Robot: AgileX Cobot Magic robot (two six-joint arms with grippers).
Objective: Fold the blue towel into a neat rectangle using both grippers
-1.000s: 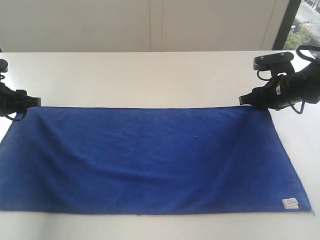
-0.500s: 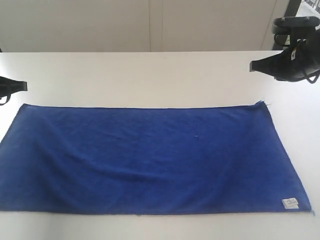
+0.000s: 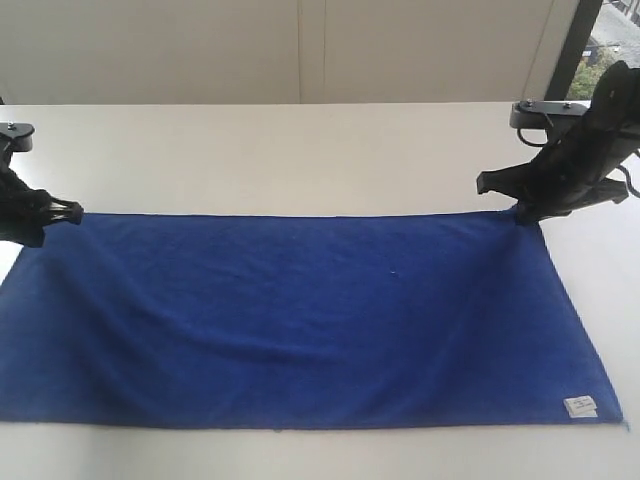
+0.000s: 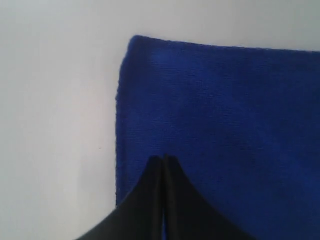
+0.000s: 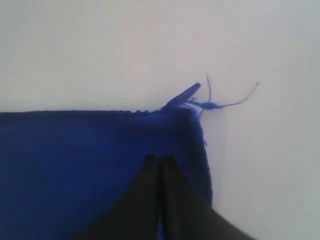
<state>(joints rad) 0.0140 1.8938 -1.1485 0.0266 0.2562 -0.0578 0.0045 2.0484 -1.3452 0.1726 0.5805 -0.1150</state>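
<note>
The blue towel (image 3: 300,320) lies spread flat on the white table (image 3: 300,150), long side across the exterior view, with its white label (image 3: 580,406) at the near right corner. My left gripper (image 3: 62,212) is down on the far left corner, its fingers (image 4: 152,172) pressed together over the cloth (image 4: 225,110) just inside the edge. At the far right corner, where loose threads (image 5: 220,102) stick out, my right gripper (image 3: 520,212) is also shut, fingertips (image 5: 170,167) on the towel (image 5: 75,160). No fold of cloth shows between either pair of fingers.
Bare white tabletop runs behind the towel to a pale wall (image 3: 300,50). A dark window frame (image 3: 578,45) stands at the back right. A narrow strip of table shows at the front edge (image 3: 300,455).
Half a second ago both grippers were off the far corners; now they are back on them. The towel lies as before.
</note>
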